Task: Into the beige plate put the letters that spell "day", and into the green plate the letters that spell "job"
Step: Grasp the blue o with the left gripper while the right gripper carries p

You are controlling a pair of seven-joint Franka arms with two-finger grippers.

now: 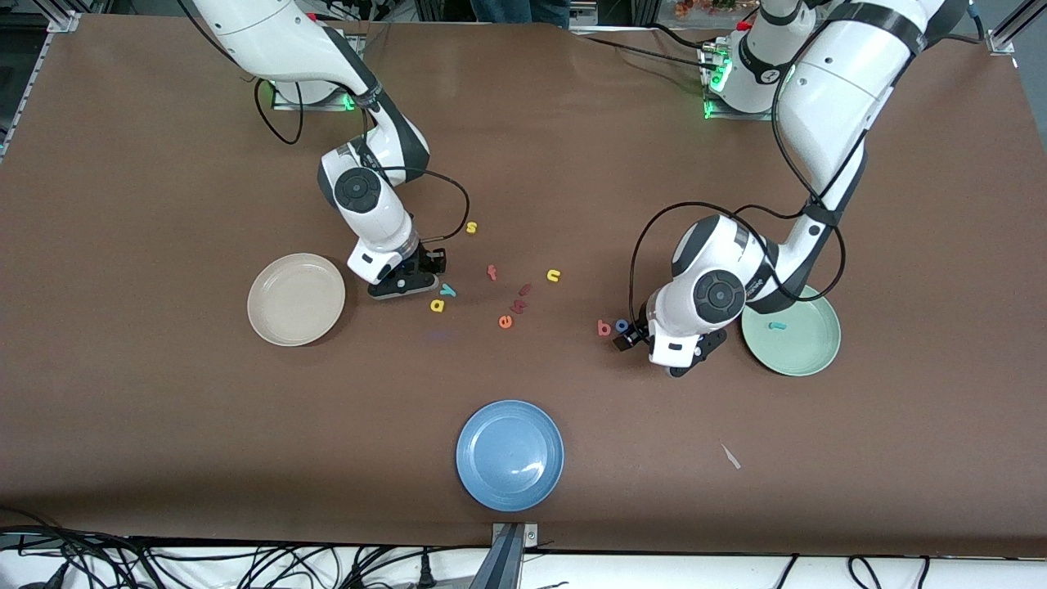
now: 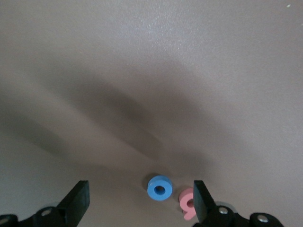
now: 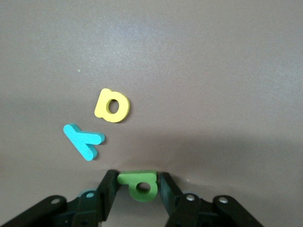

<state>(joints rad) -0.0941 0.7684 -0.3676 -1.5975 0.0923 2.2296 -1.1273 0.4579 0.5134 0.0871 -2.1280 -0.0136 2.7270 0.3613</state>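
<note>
Right wrist view shows the right gripper [image 3: 137,185] pinching the green d [image 3: 140,183]; the left gripper [image 2: 141,201] is spread wide.

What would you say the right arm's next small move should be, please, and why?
Probably lift straight up. The right gripper has its fingers against both sides of the small green foam letter d, low on the brown table beside the empty round beige plate. The left gripper hangs open over the blue foam ring o.
</note>
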